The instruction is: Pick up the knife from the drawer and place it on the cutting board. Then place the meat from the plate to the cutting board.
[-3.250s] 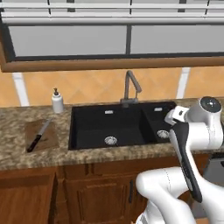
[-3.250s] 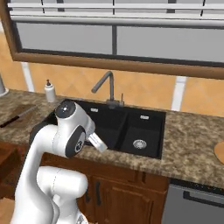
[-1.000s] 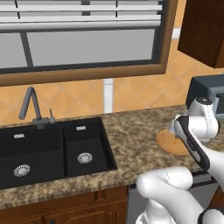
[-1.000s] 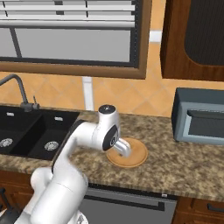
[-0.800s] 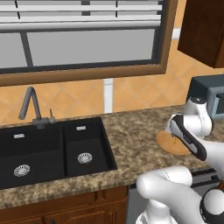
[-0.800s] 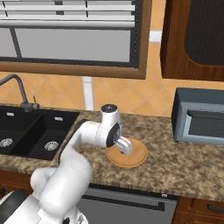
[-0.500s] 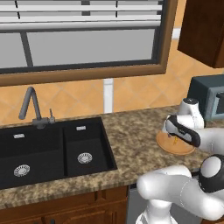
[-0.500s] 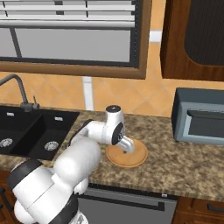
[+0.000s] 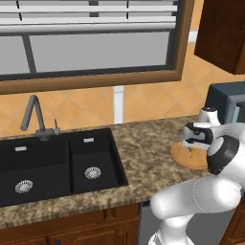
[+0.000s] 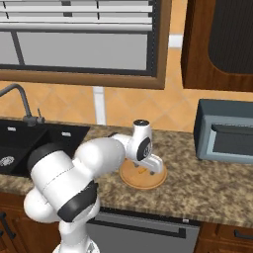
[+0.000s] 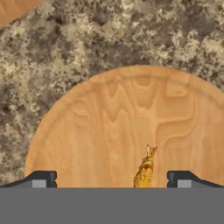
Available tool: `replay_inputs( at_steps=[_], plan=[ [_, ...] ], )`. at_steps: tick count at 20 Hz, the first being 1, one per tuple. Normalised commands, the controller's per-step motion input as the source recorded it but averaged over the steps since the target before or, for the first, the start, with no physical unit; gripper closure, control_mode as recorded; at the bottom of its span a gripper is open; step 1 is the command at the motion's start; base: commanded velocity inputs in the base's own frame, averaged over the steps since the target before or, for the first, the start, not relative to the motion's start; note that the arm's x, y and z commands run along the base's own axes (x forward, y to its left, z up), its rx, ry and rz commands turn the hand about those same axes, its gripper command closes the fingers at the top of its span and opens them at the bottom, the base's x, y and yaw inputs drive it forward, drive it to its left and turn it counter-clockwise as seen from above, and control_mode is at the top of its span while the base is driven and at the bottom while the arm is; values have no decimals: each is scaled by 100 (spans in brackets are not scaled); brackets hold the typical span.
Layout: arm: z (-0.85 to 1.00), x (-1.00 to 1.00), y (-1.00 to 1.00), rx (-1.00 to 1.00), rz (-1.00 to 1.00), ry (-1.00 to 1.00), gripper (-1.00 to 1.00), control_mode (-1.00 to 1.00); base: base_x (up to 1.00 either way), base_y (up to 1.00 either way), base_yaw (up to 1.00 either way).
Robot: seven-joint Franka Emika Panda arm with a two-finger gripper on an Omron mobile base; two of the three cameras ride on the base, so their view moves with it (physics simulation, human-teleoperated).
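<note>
Orange meat (image 11: pixel 145 171) on the plate (image 11: pixel 100 127) lies between the gripper's (image 11: pixel 112 178) wide-spread, empty jaws.

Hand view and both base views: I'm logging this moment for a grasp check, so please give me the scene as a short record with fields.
gripper: open, jaws wide, pointing down over the plate
plate: round flat tan wooden plate, on the speckled granite counter
meat: small thin orange-yellow strip, lying on the plate between the two dark fingertips
contact: none visible yet; nothing held
nearby: grey microwave to the plate's right, black double sink to its left
</note>
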Motion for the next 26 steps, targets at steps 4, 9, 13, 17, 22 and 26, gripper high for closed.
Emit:
replay_inputs(
  at_steps=[4,9,13,17,22,26],
  plan=[
    [-15,38,0,-1,0,4,-100,-100,0,0,0],
    [-42,7,0,-2,0,8,-100,-100,0,0,0],
    [-20,15,6,0,0,0,-100,-100,0,0,0],
    [-8,5,0,0,0,-4,-100,-100,0,0,0],
    [-37,1,1,0,0,0,100,-100,0,0,0],
    [-33,5,0,0,0,-5,100,-100,0,0,0]
  ],
)
